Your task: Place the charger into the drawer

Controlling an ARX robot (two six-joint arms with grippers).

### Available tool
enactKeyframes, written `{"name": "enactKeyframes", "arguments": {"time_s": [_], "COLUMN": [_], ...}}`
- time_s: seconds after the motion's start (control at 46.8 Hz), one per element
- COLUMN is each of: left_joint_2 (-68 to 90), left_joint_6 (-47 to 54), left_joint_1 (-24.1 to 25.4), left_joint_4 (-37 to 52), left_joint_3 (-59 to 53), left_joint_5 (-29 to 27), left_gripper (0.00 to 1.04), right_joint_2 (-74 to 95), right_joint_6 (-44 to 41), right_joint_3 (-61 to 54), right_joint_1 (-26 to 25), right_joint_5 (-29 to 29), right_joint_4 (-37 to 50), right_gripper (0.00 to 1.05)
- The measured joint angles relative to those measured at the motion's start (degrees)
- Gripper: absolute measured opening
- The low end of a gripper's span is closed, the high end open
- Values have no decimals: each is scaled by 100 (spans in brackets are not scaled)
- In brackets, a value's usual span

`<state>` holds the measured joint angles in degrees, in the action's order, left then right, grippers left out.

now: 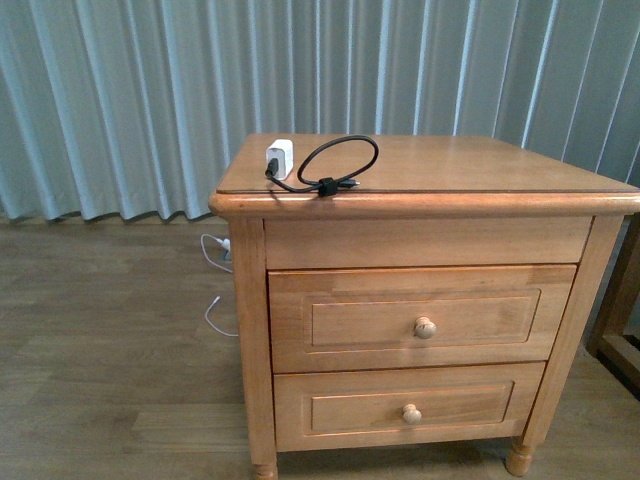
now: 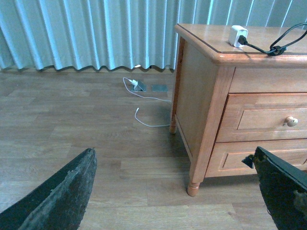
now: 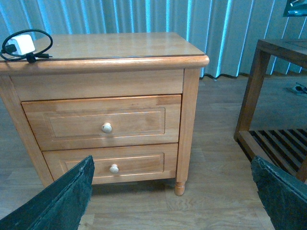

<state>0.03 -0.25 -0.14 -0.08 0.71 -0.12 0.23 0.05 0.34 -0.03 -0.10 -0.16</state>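
Both wide open, left gripper [image 2: 172, 158] and right gripper [image 3: 172, 165], charger [image 1: 279, 158] at nightstand [image 1: 480, 165] front edge, drawer [image 1: 350, 322] shut

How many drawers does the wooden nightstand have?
2. The taller drawer is on top, and the shorter drawer is directly below it. Both are shut. No others show.

Left gripper [image 2: 173, 152] and right gripper [image 3: 172, 160] each hover with dark fingers spread wide apart, angled slightly downward
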Motion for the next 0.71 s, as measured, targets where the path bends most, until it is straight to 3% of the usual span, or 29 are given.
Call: {"name": "enactKeyframes", "arguments": {"time_s": [0.705], "left_joint_2": [0], "left_joint_6": [0], "left_joint_1": [0], "left_joint_4": [0], "left_joint_3": [0], "left_joint_5": [0], "left_gripper": [99], "right_joint_2": [0], "right_joint_6": [0], "right_joint_3": [0], "right_joint_1": [0], "right_joint_5": [0], "right_joint_4": [0], "right_gripper": [97]}}
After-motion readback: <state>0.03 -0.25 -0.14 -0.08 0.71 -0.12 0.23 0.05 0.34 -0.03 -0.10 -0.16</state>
